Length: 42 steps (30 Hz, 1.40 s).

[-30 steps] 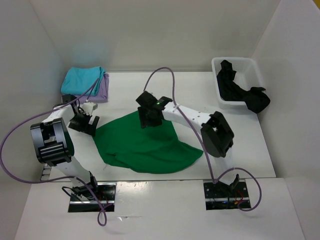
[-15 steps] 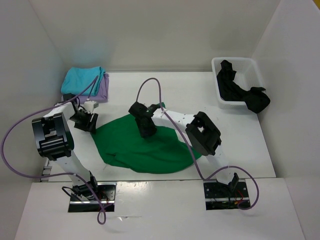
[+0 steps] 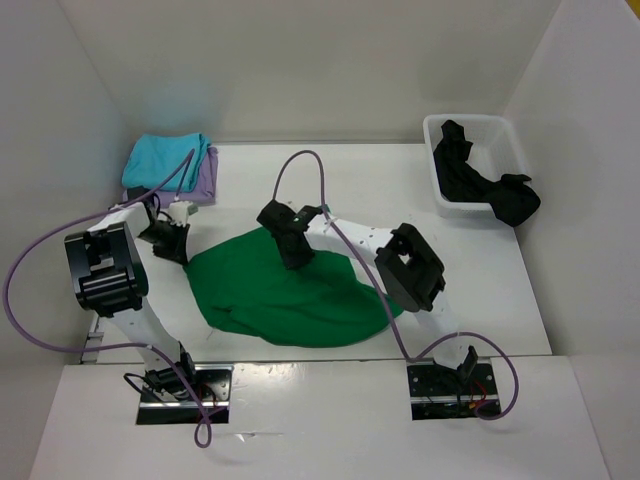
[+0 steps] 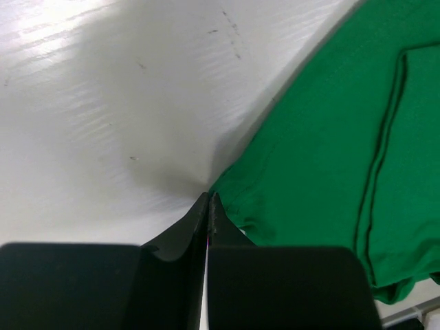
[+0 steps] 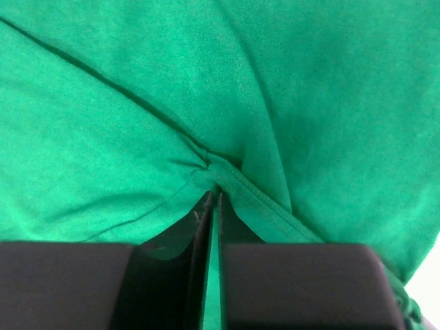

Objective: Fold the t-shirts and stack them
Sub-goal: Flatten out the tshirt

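Green knit puckered into a small ridge at the tips of the right gripper (image 5: 214, 194). Its jaws were nearly shut, pinching a seamed fold of the green shirt (image 5: 316, 75), and that wrist view held almost nothing but cloth. The left gripper (image 4: 208, 198) had its jaws pressed fully together, the tips meeting right at the shirt's hem where it lay on the white table (image 4: 103, 103). Whether any cloth was caught between them could not be told. This wrist view showed the bare tabletop beside the hem and a long seam running down the garment.

The overhead view alone gave the layout. The green shirt lay spread out in the middle of the table, with the left gripper at its left edge and the right one on its far part. At the far left corner the turquoise shirt (image 3: 165, 155) lay folded on top of the lavender shirt (image 3: 206, 183). At the far right, the black shirt (image 3: 485, 190) sat in the white bin (image 3: 432, 135), draping over its near-right rim.
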Motion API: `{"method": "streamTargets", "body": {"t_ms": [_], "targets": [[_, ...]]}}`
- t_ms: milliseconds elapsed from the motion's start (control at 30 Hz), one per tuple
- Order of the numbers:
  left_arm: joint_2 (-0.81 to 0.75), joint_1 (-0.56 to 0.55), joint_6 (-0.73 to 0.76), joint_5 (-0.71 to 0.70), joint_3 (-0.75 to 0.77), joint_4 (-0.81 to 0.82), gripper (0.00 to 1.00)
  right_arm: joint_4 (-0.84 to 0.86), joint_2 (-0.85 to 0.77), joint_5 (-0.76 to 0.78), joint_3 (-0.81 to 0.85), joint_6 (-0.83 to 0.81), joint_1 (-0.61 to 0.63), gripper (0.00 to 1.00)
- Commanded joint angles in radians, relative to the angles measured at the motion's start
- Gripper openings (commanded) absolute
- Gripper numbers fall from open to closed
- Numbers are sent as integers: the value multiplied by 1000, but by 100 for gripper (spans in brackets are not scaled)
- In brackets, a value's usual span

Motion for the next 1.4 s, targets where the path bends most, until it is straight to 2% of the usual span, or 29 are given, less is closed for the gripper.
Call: {"method": "streamTargets", "body": {"t_ms": [0,33,67,200,333,400,433,467,500,533,700,800,900,967,1000,1100,1267,1367], "targets": [[-65,-2,11,68,29,-41,0,-5,-85,26,49,-14,-10,31],[-79,-2,11,68,29,-41,0,-5,-76,17,49,-14,-10,51],[-91,-2,20,68,29,-50,0,-5,-65,17,49,-14,-10,54],[-133,-2,20,100,29,-70,0,20,-14,-31,49,-14,-10,63],[-142,-2,29,100,11,-70,0,41,44,-42,69,-23,-10,65],[-142,-2,29,100,11,-79,0,41,53,-60,98,-34,-10,53],[-142,-2,29,100,11,-79,0,41,53,-60,98,-34,-10,39],[-142,-2,29,100,11,-79,0,41,53,-60,98,-34,-10,14],[-142,-2,29,100,1,-79,0,30,53,-51,98,-34,-10,4],[-142,-2,29,91,1,-79,0,30,41,-37,98,-34,-10,0],[-142,-2,20,82,58,-79,0,20,-79,1,89,-34,-20,0],[-151,7,8,126,150,-104,0,-8,-146,10,141,-46,-97,0],[-151,18,-34,206,335,-125,0,-69,-178,10,316,-84,-227,0],[-183,18,-69,229,462,-106,0,-109,-192,10,518,-107,-322,0],[-197,18,-80,243,493,-92,0,-169,-192,10,671,-116,-347,0],[-266,18,-98,269,563,-53,0,-293,-146,44,943,-138,-382,0],[-354,18,-136,317,557,-44,0,-293,-290,128,867,-138,-422,0],[-364,18,-127,288,465,-64,0,-284,-408,138,610,-109,-422,0]]}}
